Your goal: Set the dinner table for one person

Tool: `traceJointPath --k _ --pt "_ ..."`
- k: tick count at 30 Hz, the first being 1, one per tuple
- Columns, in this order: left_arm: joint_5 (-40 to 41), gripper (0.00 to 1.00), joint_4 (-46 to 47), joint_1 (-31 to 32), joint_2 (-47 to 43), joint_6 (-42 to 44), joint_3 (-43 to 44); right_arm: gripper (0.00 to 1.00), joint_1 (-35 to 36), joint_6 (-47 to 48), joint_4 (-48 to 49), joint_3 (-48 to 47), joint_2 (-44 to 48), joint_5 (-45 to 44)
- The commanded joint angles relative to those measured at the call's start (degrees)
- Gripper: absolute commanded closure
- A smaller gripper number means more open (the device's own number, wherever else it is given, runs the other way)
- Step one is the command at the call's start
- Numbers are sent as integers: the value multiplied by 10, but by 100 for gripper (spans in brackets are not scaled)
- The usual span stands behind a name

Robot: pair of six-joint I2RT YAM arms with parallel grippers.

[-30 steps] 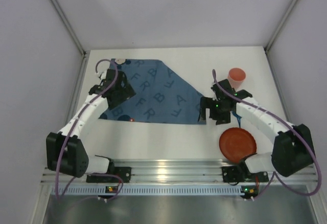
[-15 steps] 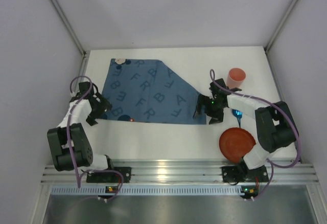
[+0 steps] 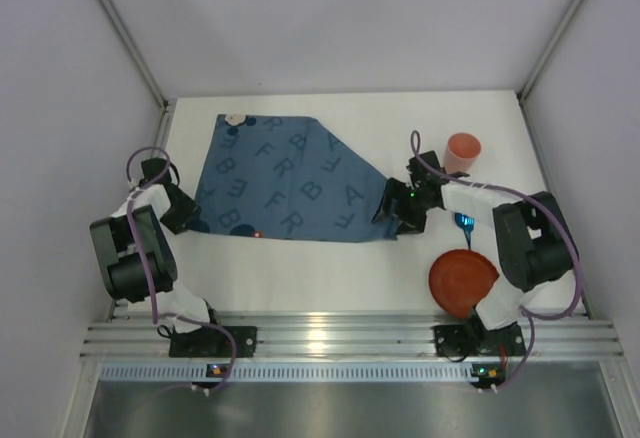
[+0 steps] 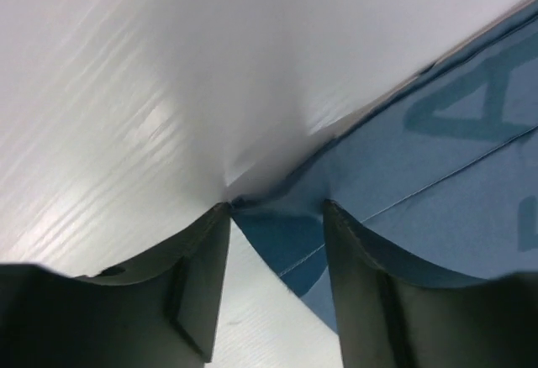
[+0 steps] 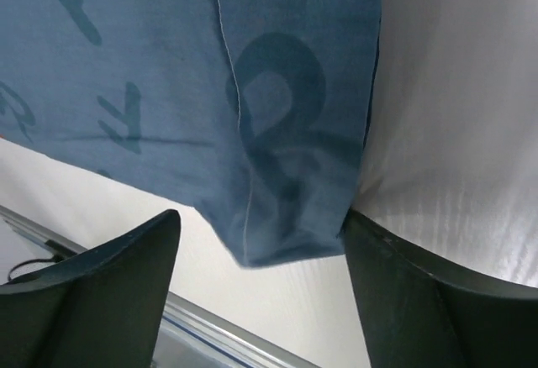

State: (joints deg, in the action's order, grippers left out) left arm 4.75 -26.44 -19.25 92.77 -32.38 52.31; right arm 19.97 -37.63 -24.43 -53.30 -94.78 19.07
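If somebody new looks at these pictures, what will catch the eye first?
The dark blue letter-printed cloth mat lies across the middle of the white tabletop. The left claw and the right claw each straddle one of its near corners, jaws apart. On the right are a round red plate, near, and a salmon plastic cup, far.

Overhead view looks down on dinner table (image 3: 300, 268); wrist views hug the mat (image 3: 290, 183).
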Motion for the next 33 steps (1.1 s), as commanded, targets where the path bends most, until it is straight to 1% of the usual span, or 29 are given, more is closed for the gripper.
traceJointPath --k 1,2,3,5,6,8,9,12,13,14,15,16,17,19,20,21,22,23,24,25,26,27,28,29,30,31,32,33 --pt "-45 48 53 -4 57 5 -11 24 -3 -9 43 12 -47 1" --pt "-65 61 57 -4 64 6 -12 30 -3 -10 46 10 -55 11" --pt "-72 65 60 -4 68 7 -14 39 -3 -10 52 10 -59 14" --pt "-83 82 67 -4 73 10 -15 51 -3 -10 57 9 -66 23" --pt "-85 100 68 -4 75 11 -16 63 -3 -10 63 8 -68 25" --pt "-96 100 67 -4 76 14 -13 74 -3 -8 66 2 -73 29" --pt "-102 100 64 -4 73 15 -10 83 -3 -6 67 -2 -75 33" --pt "-122 100 53 -3 42 11 6 97 -4 3 53 -33 -74 33" --pt "-125 100 47 -3 33 7 13 99 -4 7 48 -44 -73 33" --pt "-128 100 43 -3 26 -1 21 99 -5 15 33 -78 -73 30" --pt "-134 100 32 -2 21 -7 44 100 -5 18 24 -100 -74 30" --pt "-136 100 26 1 16 -14 58 100 -11 22 16 -150 -78 31" --pt "-141 100 21 3 18 -29 73 100 -13 24 -7 -181 -91 33" --pt "-148 100 9 11 33 -49 127 100 -26 25 -34 -253 -114 34" --pt "-148 100 6 17 42 -71 150 100 -32 25 -65 -335 -145 38" --pt "-148 100 -4 29 50 -82 202 100 -44 23 -84 -383 -164 39" --pt "-149 100 -14 37 77 -93 238 100 -51 20 -104 -491 -185 40" --pt "-149 100 -27 46 92 -110 277 100 -59 18 -149 -552 -231 51" --pt "-149 100 -41 66 109 -116 372 100 -77 15 -177 -622 -258 55" --pt "-150 100 -71 75 124 -121 425 100 -87 7 -208 -773 -282 57" --pt "-149 100 -84 86 146 -119 534 100 -93 5 -243 -844 -320 69" --pt "-144 100 -98 110 153 -113 586 100 -108 0 -245 -901 -327 79" --pt "-134 100 -110 120 159 -104 636 100 -116 -11 -240 -952 -324 85" --pt "-113 100 -138 128 159 -93 711 100 -122 -16 -207 -941 -286 97" --pt "-106 100 -145 134 152 -91 729 100 -132 -17 -183 -910 -253 104" --pt "-99 100 -150 134 139 -91 731 100 -135 -14 -160 -816 -215 105" --pt "-75 100 -148 134 94 -85 696 100 -135 -5 -117 -762 -135 107" --pt "-64 100 -137 134 61 -80 658 100 -130 9 -106 -711 -99 106"
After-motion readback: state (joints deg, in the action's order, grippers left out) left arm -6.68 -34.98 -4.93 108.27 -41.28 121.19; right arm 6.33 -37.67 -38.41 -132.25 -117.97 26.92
